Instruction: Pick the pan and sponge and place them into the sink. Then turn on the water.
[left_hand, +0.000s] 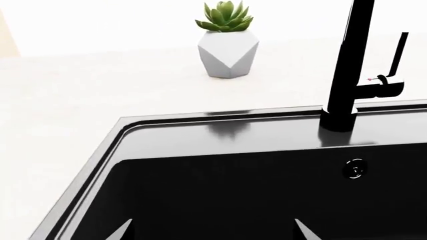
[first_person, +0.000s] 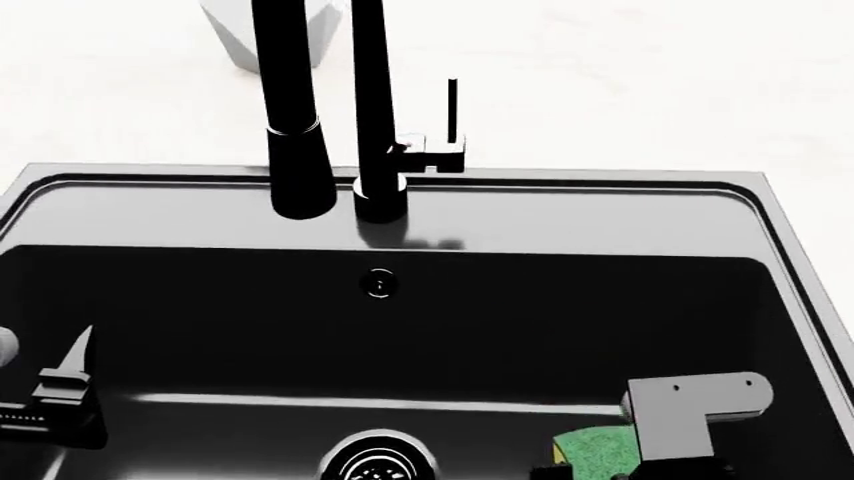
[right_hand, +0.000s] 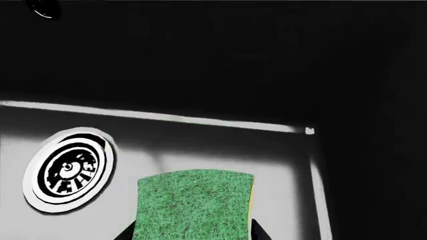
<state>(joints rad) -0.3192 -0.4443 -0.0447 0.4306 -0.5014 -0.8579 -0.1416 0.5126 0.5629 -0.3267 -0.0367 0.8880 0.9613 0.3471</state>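
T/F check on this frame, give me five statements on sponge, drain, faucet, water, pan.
1. The sponge is over the floor of the sink, with the right gripper at it. True.
2. Water is running from the faucet. False: no stream shows below the spout in any view.
3. The pan lies in the basin next to the drain. False: no pan shows in any view.
4. The sponge shows its green side up, beside the drain, not on it. True.
5. The potted succulent stands inside the sink. False: it stands on the white counter behind the rim.
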